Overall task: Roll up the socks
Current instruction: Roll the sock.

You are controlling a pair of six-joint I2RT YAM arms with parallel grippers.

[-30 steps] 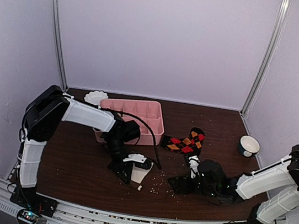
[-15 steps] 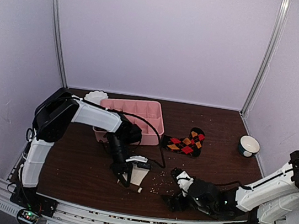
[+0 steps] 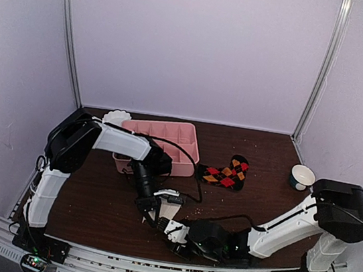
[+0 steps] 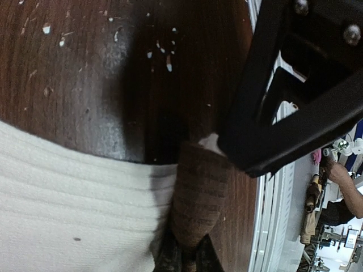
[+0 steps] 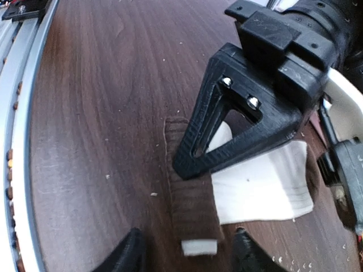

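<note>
A cream-white sock [image 3: 170, 210] lies flat near the table's front, its white body [image 4: 74, 215] ending in a brown cuff [image 4: 201, 187]. My left gripper [image 4: 184, 258] is shut on that brown cuff, pinning it to the wood. My right gripper [image 5: 190, 255] comes in low from the right. Its jaws are open and stand either side of the cuff's end [image 5: 190, 215], apart from the fabric. A black argyle sock [image 3: 226, 173] lies flat farther back, right of centre, with neither gripper near it.
A pink compartment tray [image 3: 189, 152] stands at the back left, with a white scalloped dish [image 3: 116, 117] behind it. A small white bowl [image 3: 302, 175] sits at the right edge. Crumbs dot the wood around the socks. The metal rail [image 5: 22, 147] runs along the table's front edge.
My right arm has swept left along the front of the table to the cream-white sock, and its jaws have narrowed. My left gripper has held the sock in place.
</note>
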